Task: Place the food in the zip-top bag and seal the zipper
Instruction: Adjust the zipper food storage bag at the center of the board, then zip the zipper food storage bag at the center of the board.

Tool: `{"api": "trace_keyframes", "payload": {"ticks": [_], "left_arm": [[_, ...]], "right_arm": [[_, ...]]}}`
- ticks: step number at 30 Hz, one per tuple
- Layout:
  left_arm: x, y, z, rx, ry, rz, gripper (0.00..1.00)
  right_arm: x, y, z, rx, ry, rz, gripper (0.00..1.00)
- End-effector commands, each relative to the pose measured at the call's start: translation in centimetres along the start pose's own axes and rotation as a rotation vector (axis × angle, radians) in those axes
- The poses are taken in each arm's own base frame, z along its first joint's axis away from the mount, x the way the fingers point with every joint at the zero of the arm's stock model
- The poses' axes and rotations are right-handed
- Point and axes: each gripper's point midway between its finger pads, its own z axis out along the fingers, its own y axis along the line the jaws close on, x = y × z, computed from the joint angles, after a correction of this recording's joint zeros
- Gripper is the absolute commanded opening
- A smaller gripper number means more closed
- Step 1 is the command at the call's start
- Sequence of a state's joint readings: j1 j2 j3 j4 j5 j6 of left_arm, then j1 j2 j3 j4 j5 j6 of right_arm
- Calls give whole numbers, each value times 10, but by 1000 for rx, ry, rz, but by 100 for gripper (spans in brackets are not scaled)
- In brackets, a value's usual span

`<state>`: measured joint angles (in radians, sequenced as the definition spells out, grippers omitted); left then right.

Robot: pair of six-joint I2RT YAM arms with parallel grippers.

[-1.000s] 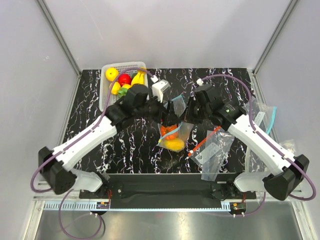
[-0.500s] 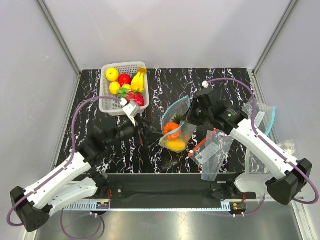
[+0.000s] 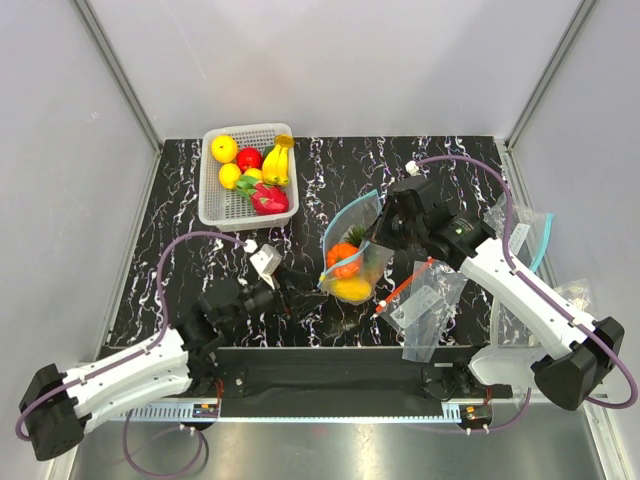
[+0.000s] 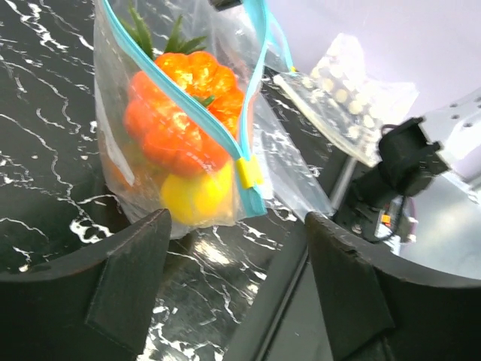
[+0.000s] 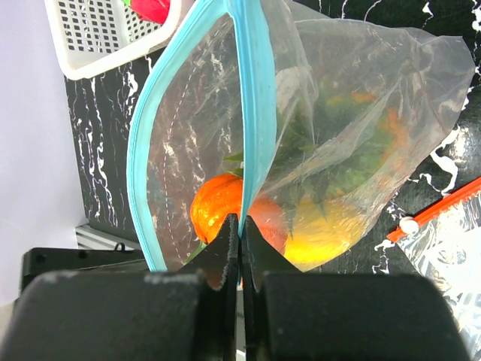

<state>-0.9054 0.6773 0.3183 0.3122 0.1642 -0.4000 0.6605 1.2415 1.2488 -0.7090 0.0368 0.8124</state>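
Note:
The zip-top bag (image 3: pixel 365 262) stands mid-table with its mouth open. Inside it are an orange fruit (image 3: pixel 342 258), a yellow mango (image 3: pixel 350 289) and the pineapple's green crown (image 3: pixel 354 236). My right gripper (image 3: pixel 386 228) is shut on the teal zipper (image 5: pixel 252 113) and holds that side of the mouth up (image 5: pixel 240 226). My left gripper (image 3: pixel 290 290) is open and empty, well above the table and to the near left of the bag. In its wrist view (image 4: pixel 240 286) the bag shows the orange fruit (image 4: pixel 176 113), the mango (image 4: pixel 192 197) and the zipper (image 4: pixel 203 113).
A white basket (image 3: pixel 210 195) with several toy fruits stands at the back left. A clear bag with a red-orange strip (image 3: pixel 410 283) lies just right of the task bag. More clear bags (image 3: pixel 525 235) lie at the right edge.
My left arm has pulled back from the bag's mouth to the near left, with its gripper open and empty. The right gripper has kept its hold on the zipper.

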Motion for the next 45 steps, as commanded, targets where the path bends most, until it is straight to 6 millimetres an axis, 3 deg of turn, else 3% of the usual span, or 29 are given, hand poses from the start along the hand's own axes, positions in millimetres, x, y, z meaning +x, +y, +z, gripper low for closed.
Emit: {"api": "trace_keyframes", "payload": {"ticks": [1,6,13,17,27,28,31,35,38,40,41,43,44,45], "left_arm": [[-26,3,10,-17,-140,51,73],[-30,-1,17,16,-208,113,55],[-38,3,18,-3,-251,189,43],[-34,4,22,1,-222,210,21],[-30,6,27,-11,-202,194,22],[-30,7,28,-16,-200,192,21],[-30,6,29,-9,-191,206,0],[-30,10,28,-38,-183,204,0],[-42,22,23,-113,-213,201,0],[-52,18,21,-72,-237,221,0],[-55,17,20,-59,-241,226,0],[-65,18,20,-23,-237,244,0],[-64,19,21,-15,-221,249,0],[-64,22,20,-18,-213,250,0]], "right_arm": [[-13,11,-8,-43,-65,13,0],[-11,14,-6,-56,-50,-2,0],[-10,14,-5,-57,-48,-11,0],[-10,13,-4,-52,-47,-13,0],[-15,16,-9,-59,-65,-9,0],[-15,16,-9,-59,-65,-12,0],[-14,15,-9,-58,-63,-10,0],[-11,12,-9,-50,-56,-8,0],[-12,8,-12,-37,-67,-6,0],[-10,6,-11,-41,-67,-18,0],[-10,7,-10,-44,-63,-26,2],[-9,8,-10,-49,-47,-68,15],[-7,7,-11,-42,-37,-86,23],[-8,5,-12,-35,-38,-124,38]]}}
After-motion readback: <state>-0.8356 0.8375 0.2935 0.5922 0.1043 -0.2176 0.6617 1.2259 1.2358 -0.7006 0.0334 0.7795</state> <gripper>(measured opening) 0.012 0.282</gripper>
